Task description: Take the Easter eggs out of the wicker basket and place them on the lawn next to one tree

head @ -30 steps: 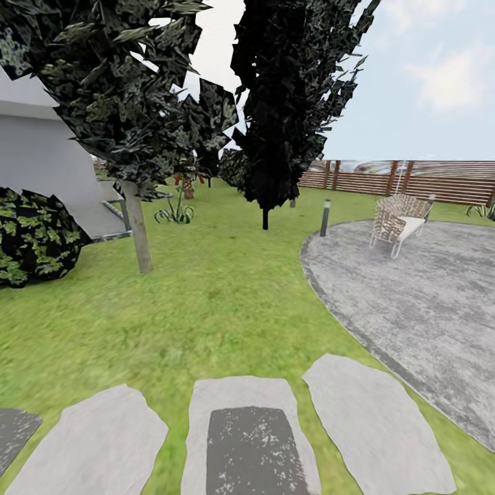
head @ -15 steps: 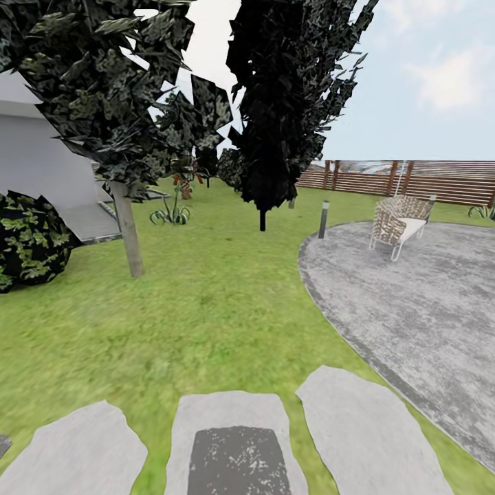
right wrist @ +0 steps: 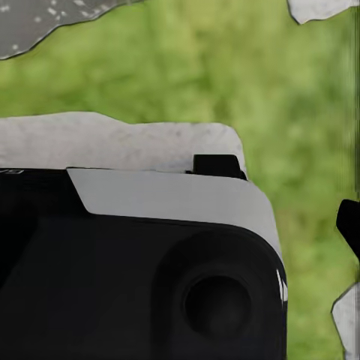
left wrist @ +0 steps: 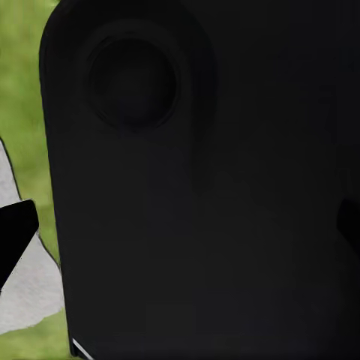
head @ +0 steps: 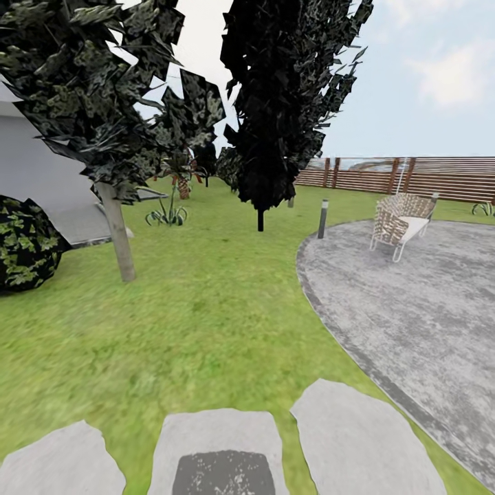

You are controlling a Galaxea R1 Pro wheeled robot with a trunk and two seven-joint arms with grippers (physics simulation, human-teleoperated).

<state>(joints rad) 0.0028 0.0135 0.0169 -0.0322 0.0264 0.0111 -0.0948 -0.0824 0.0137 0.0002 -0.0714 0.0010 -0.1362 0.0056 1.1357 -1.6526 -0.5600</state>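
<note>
Camera has advanced: pale flat stepping stones (head: 216,447) sit lower in the head view, mottled green lawn (head: 206,323) fills more, grey-brown tree trunk (head: 117,234) shifted left. Finger state of both grippers: cannot tell.

Lawn (head: 206,309) mottled green; tree (head: 117,237) trunk grey-brown; fence (head: 426,179) slatted brown; paving (head: 412,302) speckled grey.

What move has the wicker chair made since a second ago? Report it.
No. The wicker chair keeps its spot on the paved circle by the fence; the camera shifted, not the chair.
</note>
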